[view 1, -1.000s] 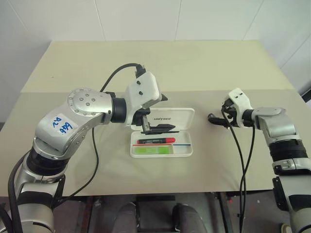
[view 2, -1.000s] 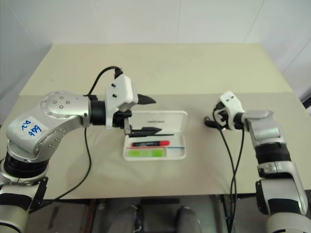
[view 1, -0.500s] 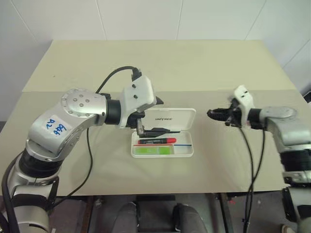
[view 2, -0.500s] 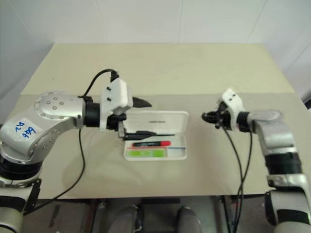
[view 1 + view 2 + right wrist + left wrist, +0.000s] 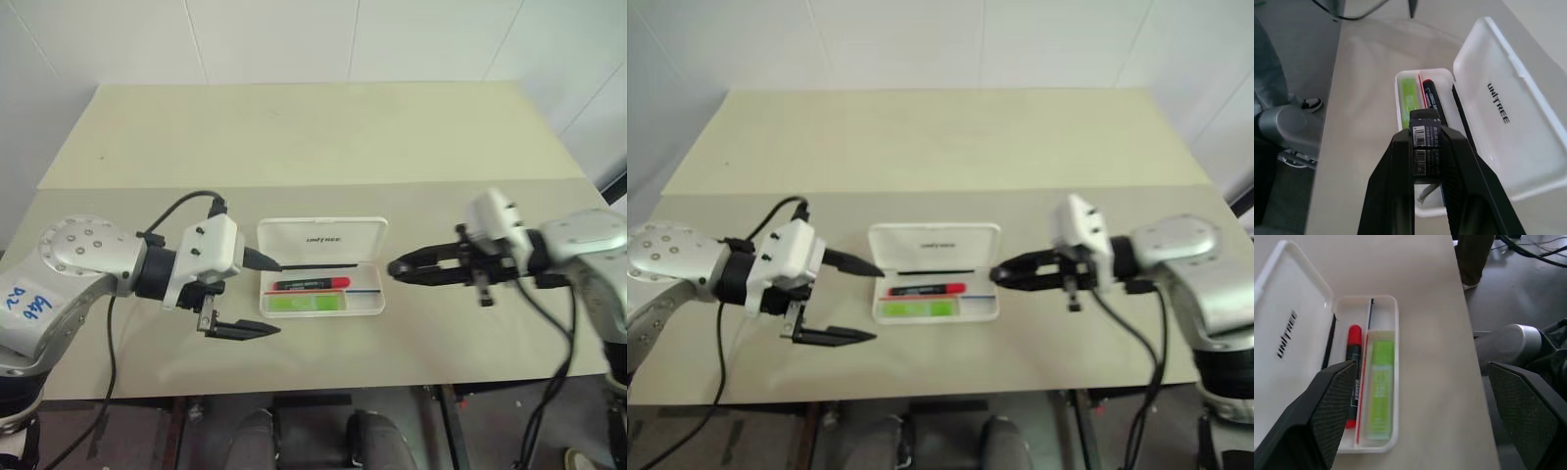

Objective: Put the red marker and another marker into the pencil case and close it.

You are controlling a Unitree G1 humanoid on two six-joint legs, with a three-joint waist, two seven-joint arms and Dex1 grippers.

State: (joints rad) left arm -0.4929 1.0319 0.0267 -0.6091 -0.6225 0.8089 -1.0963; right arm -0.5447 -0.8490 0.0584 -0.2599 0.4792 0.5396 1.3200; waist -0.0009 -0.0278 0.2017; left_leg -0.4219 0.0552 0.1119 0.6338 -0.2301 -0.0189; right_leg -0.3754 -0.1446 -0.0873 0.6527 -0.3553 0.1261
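We see the left gripper (image 5: 257, 294) released, fingers spread wide, hovering just off the left end of the pencil case (image 5: 323, 238), holding nothing. The case sits mid-table, lid flipped up and back, tray facing us. In the tray the red marker (image 5: 312, 284) lies lengthwise, and the green highlighter (image 5: 307, 304) lies parallel just in front of it, nearer the table's front edge. In the left wrist view both sit flat inside the tray walls, nothing sticking over the rim.

So we judge both markers are loaded; what is left is putting the piece the right gripper holds into the tray, then closing the lid.

The right gripper (image 5: 404, 268) is clenched, fingers pinched together, tip pointing at the right end of the case and just beside it. In the right wrist view a small dark labelled piece sits between its fingers; we can't tell what it is.

Room: the table (image 5: 294, 127) behind the lid is bare and wide, so there is plenty of space to get behind the lid and swing it forward. Either side of the case is tight, a gripper at each end. The case lies near the front edge, with a modest strip of table before the drop, so we judge that any forward push on the case needs care.
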